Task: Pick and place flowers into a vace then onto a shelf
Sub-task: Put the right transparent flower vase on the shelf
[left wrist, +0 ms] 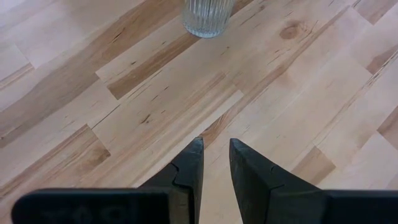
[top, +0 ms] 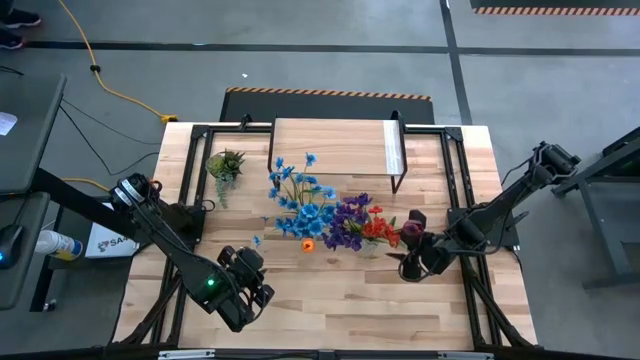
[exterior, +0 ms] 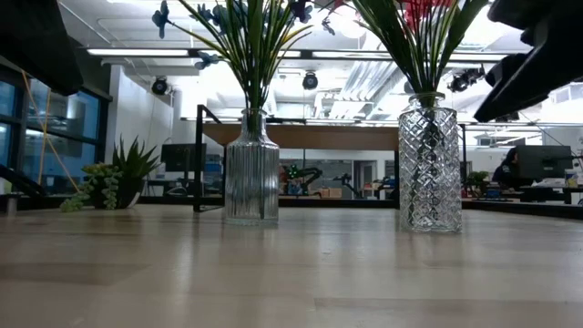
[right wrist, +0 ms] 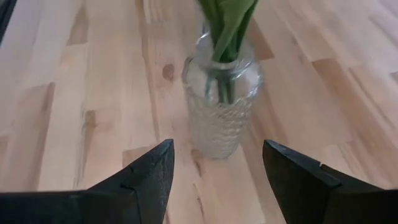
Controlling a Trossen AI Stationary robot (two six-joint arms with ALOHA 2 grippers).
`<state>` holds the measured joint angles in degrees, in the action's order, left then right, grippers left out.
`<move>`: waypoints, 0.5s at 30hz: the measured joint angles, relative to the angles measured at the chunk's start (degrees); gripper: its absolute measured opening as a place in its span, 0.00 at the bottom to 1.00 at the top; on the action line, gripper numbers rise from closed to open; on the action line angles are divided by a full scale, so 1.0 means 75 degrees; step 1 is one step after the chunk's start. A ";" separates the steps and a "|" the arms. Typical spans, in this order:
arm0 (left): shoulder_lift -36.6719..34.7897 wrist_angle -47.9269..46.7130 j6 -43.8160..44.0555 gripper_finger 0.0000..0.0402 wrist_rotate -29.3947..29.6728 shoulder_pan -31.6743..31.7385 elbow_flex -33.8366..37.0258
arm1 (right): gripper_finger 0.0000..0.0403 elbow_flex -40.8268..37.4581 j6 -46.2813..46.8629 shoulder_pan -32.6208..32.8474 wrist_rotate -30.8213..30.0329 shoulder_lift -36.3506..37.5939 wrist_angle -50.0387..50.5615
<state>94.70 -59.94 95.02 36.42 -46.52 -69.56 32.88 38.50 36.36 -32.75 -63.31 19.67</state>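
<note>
Two vases of flowers (top: pixel 330 215) stand on your counter (top: pixel 330 300), near the shelf (top: pixel 335 148). Your right end effector (right wrist: pixel 217 165) gapes wide before one vase (right wrist: pixel 221 118); left end effector (left wrist: pixel 216 160) narrow, empty.

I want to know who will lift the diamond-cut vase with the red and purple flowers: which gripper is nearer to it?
The right gripper: its open jaws face the diamond-cut vase just ahead, not touching. The left gripper waits near the table's front edge, farther off.
</note>
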 joint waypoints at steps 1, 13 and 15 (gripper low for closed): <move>0.0000 0.0000 0.0000 0.28 -0.0002 0.0000 0.0000 | 0.59 0.0001 -0.0003 0.0000 -0.0080 -0.0003 0.0004; 0.0000 0.0000 -0.0002 0.28 -0.0326 0.0003 0.0000 | 0.59 0.0001 0.0204 0.0000 0.0275 0.0000 0.0005; 0.0000 0.0000 -0.0002 0.28 -0.0323 0.0003 0.0000 | 0.59 0.0001 0.0204 0.0000 0.0396 0.0000 -0.0002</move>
<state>94.70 -59.94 95.00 34.00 -46.50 -69.56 32.88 40.03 36.36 -29.78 -63.31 19.65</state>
